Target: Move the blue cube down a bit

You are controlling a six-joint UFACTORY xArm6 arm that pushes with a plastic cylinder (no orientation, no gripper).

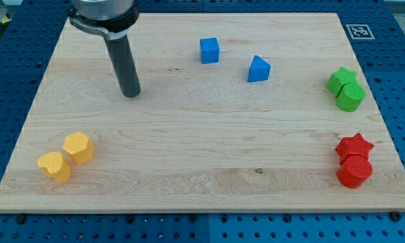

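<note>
The wooden board [189,155] carries eight blocks. Measured from the blue cube [209,50]: a blue triangular block [259,69] lies just right, green pair [345,89] far right, red pair [354,162] lower right, yellow pair [67,156] lower left.

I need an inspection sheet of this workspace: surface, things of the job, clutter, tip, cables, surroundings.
Surface: wooden board, light, flat, no damage seen.
Job's things: blue cube near the view's top, centre, standing free.
Clutter: blue triangular block right of the cube; green star touching green cylinder; red star touching red cylinder; yellow heart beside yellow hexagonal block.
Grippers: none; my tip is on the board, left of the cube and slightly lower, apart from every block.
Cables: nothing seen.
Surroundings: blue perforated table; fiducial marker at the board's top right corner.
</note>
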